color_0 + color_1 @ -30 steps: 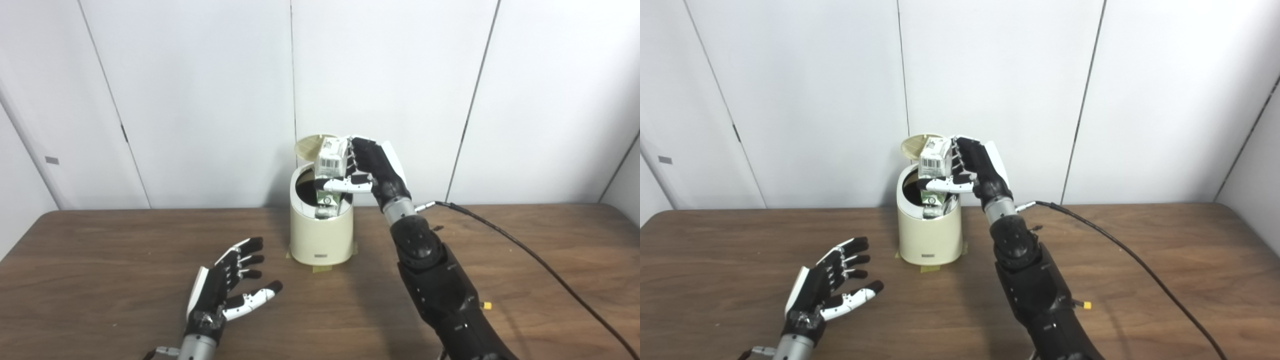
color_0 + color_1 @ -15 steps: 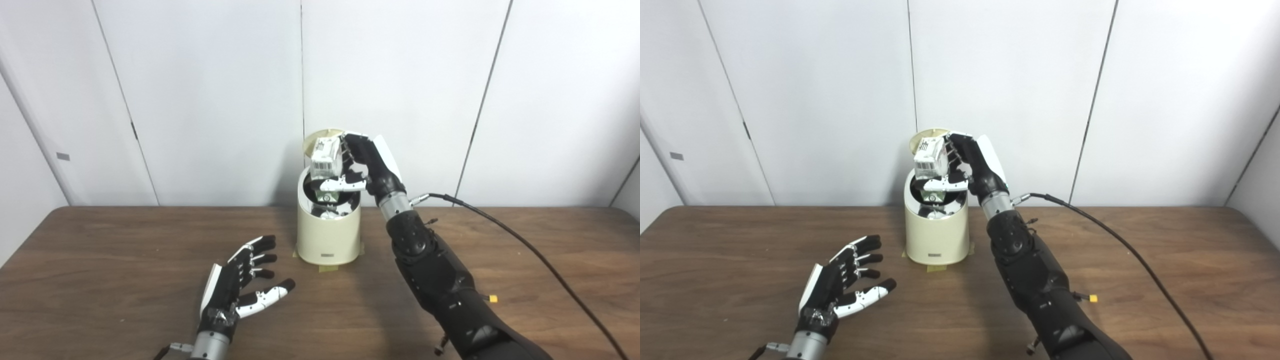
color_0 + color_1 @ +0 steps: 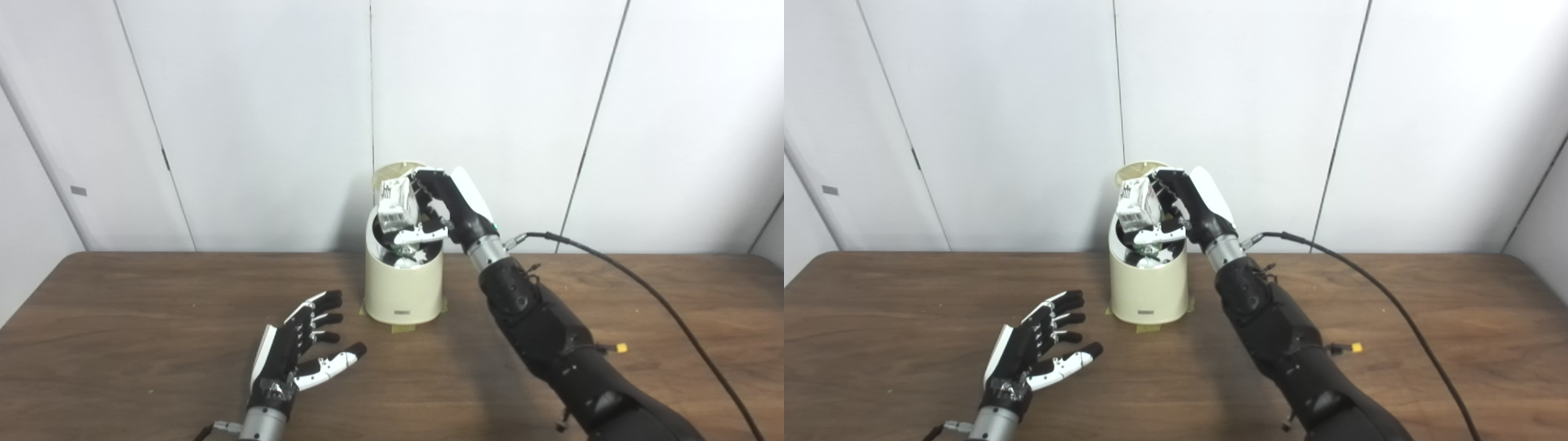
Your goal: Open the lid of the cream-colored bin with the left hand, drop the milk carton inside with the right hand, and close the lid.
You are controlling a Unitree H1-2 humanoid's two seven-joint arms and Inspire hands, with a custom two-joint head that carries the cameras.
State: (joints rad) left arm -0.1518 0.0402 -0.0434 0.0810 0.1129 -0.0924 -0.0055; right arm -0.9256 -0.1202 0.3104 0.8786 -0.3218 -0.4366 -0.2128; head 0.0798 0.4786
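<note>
a: where's the carton (image 3: pixel 394 204) right now?

b: in the right hand (image 3: pixel 442 205), clamped between fingers (image 3: pixel 424 184) and thumb. it sits over the mouth of the bin (image 3: pixel 403 288), low end at or just inside the rim. can't tell if it touches anything in there.

a: orientation?

b: long axis close to upright, tilted. top end leans a bit left, bottom end points down into the opening. barcode face is toward the camera, left side.

a: lid?

b: lid (image 3: pixel 398 171) is flipped up behind the opening, standing roughly on edge. carton and fingers cover most of it, only the top arc shows.

a: anything in the bin already?

b: something pale and shiny inside, can't make out what. blurry.

a: left hand?

b: left hand (image 3: pixel 297 358) is above the worktop (image 3: pixel 122 318), front-left of the bin and well apart from it. fingers spread, thumb out to the side, holding nothing. palm edge down, fingertips toward the bin.

a: bin position?

b: stands upright near the back edge of the worktop, about centre. tape tabs (image 3: pixel 402 329) stick out under its base at front and sides.

a: right arm?

b: comes in from bottom right, forearm rises diagonally to the bin, wrist just right of the rim. a black cable (image 3: pixel 661 306) runs from the wrist across the worktop to the right edge.
</note>
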